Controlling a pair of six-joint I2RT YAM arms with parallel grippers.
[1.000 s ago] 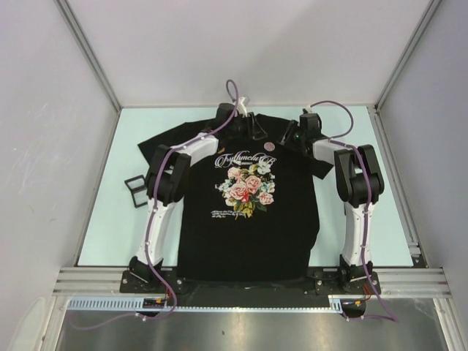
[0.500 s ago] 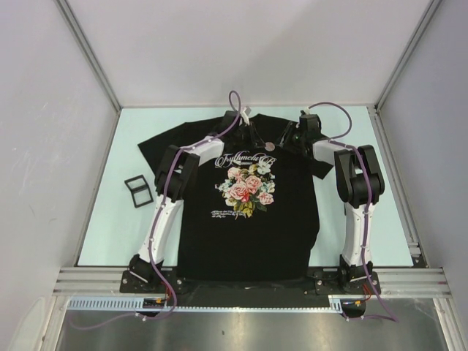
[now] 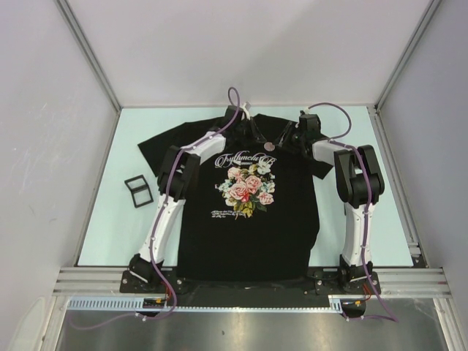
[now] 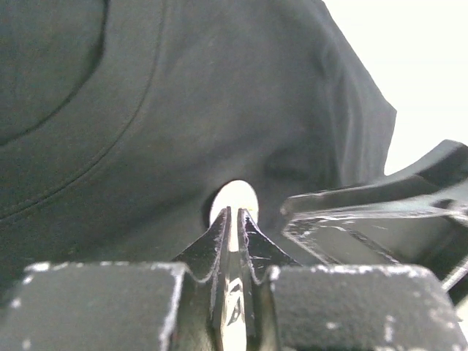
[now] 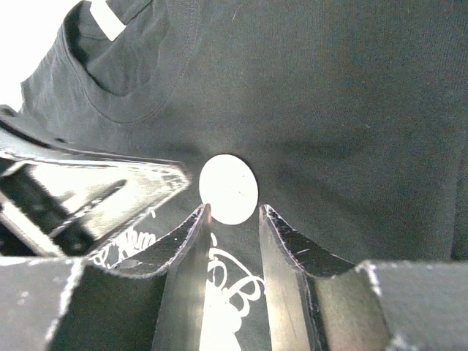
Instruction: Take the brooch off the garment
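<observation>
Black shirt (image 3: 248, 234) flat on tabletop (image 3: 110, 227), so brooch (image 5: 228, 189) lies face-up near collar. Your right fingers (image 5: 186, 248) apart, brooch just ahead of gap, lined up for pinch. Left fingers (image 4: 208, 248) almost together, tips at brooch edge, likely trying to pinch it.

Bright, even light; wrist backgrounds overexposed.

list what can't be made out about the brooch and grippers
Design on the brooch: glare in both wrist views, too small in top view.
Its pin: behind the disc.
Whether the left gripper pinches it: left wrist view, own fingertips cover its lower edge.
Lettering on the garment: too small in top view.
</observation>
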